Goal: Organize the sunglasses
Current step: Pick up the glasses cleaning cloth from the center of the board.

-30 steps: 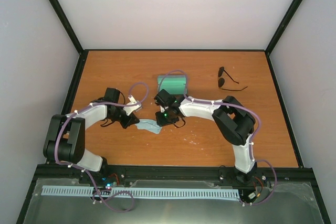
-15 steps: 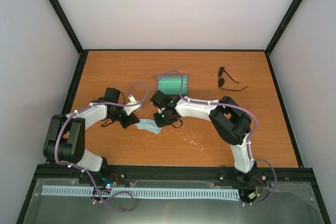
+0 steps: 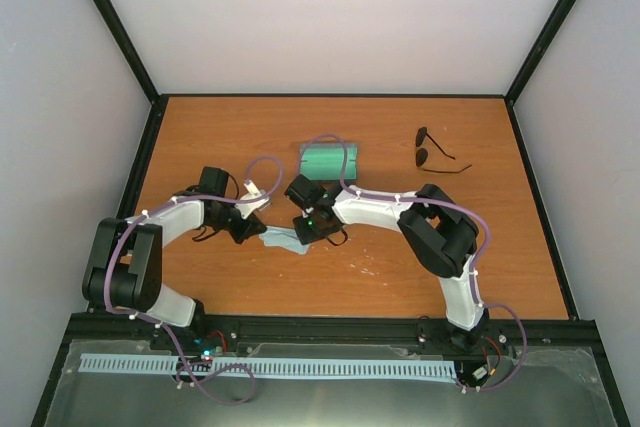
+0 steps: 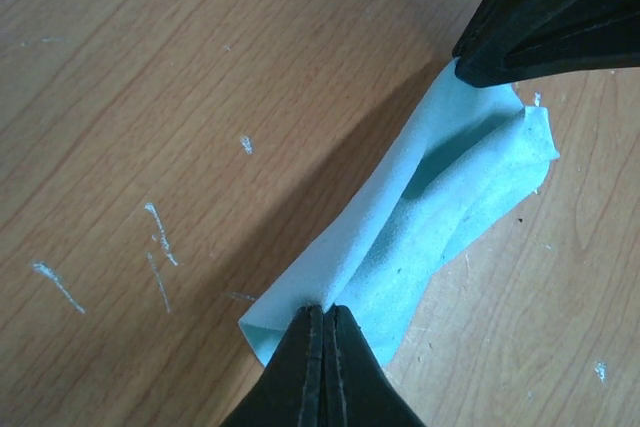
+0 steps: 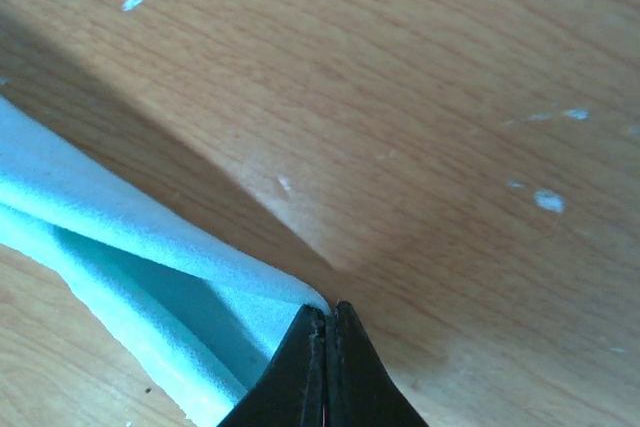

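Sunglasses [image 3: 436,151]: on the far right of the worktop, alone. Thin black frame, two dark lenses side by side, slim temple arms reaching right. Well apart from both claws and clear of the case.
Worktop [image 3: 500,247]: orange-brown wood grain, small pale scuffs across it. Black frame rails and pale walls on three sides.
Right arm [image 3: 440,232]: base at near right, bent inward and leftward to the middle of the worktop. Purple cable loops along it.
Left arm [image 3: 150,247]: base at near left, reaching rightward toward the middle, with a like cable.
Case [image 3: 330,160]: far centre, green inside facing up. It sits just beyond the right arm's wrist, and the cable loop crosses over it in the overhead view.
Cloth [image 3: 283,241]: light blue, at the middle of the worktop between the two claws. Pulled into a long folded strip, its middle lifted off the wood and casting a shadow.
Left claw [image 4: 323,309]: jaws pressed together, pinching the left end of the cloth at a corner.
Right claw [image 5: 326,309]: jaws pressed together, pinching the right end of the cloth at its folded edge. Seen from the left wrist, it is a dark shape at the far end of the strip.
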Robot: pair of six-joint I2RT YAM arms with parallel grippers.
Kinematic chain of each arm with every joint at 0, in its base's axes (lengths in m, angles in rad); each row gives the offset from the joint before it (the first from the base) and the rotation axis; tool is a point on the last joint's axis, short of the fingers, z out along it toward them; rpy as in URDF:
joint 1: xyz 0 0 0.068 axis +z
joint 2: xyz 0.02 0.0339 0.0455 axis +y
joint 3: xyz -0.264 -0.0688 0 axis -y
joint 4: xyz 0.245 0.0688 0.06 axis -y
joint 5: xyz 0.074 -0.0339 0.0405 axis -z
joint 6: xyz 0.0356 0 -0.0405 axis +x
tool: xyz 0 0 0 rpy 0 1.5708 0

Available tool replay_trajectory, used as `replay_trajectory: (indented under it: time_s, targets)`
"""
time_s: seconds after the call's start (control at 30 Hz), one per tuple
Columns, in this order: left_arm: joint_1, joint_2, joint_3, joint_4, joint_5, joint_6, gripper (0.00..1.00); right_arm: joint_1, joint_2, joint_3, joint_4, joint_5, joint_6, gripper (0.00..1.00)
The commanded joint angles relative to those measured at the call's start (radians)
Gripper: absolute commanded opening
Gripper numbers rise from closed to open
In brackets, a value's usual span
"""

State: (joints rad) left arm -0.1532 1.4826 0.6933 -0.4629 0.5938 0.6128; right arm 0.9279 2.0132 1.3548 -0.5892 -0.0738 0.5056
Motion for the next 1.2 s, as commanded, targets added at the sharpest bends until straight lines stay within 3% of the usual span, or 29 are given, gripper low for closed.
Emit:
replay_trajectory:
  time_s: [0.0, 0.33, 1.17]
  targets:
    - [0.003, -0.012, 0.017, 0.027, 0.037, -0.029, 0.0, 0.003, -0.037, 0.01, -0.033, 0.101, -0.007, 0.03]
    - [0.003, 0.014, 0.07, 0.047, 0.078, -0.053, 0.0, 0.002, -0.147, -0.036, 0.043, 0.167, -0.036, 0.03]
    - [-0.051, 0.243, 0.247, 0.128, 0.174, -0.134, 0.0, -0.08, -0.137, -0.038, 0.052, 0.263, -0.03, 0.03]
